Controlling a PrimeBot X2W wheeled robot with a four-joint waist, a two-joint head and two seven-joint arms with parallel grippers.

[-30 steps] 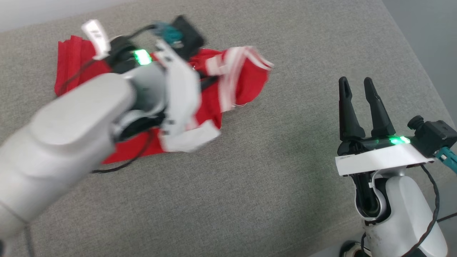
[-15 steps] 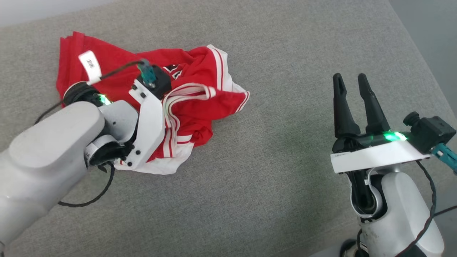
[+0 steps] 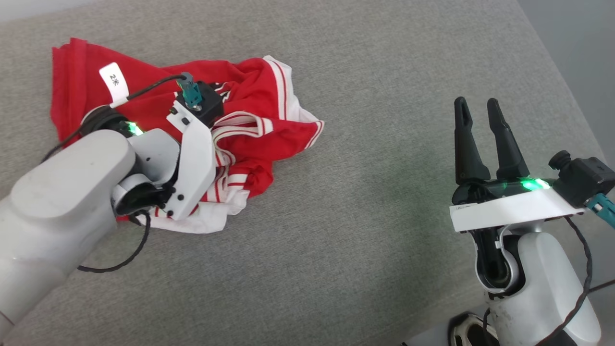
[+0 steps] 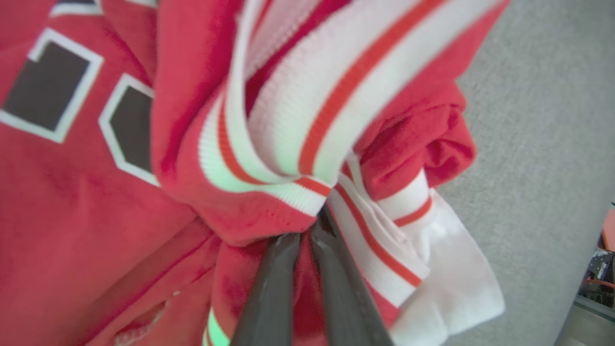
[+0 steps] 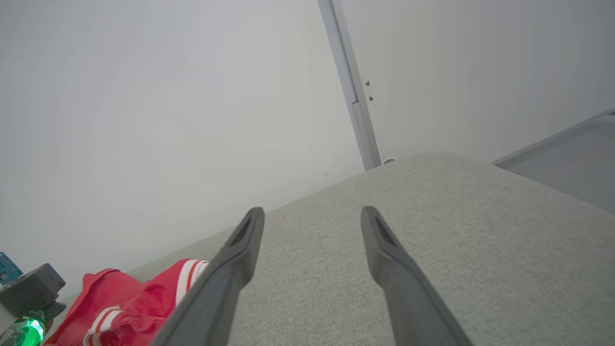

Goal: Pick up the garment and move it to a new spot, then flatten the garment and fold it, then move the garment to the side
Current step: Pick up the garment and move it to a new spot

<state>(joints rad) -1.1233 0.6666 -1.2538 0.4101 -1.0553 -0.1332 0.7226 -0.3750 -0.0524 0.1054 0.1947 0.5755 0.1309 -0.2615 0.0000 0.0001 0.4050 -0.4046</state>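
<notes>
Jersey of thin red cloth with white-and-red striped trim [image 3: 283, 139] lies bunched at ten o'clock on the grey woven cushion [image 3: 336, 240], its length running nine-to-three. The left gripper [image 4: 307, 230] is pinched on its folds. The right gripper [image 3: 477, 103], fingers apart, sits well apart at four o'clock.

Bare test room: grey fabric surface [image 3: 365, 250], plain white wall [image 5: 168, 96].

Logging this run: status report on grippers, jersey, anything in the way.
Left gripper shut on the jersey, bunched on the grey surface. Right gripper open, apart from it. Left arm's black cable loops beside the cloth.
</notes>
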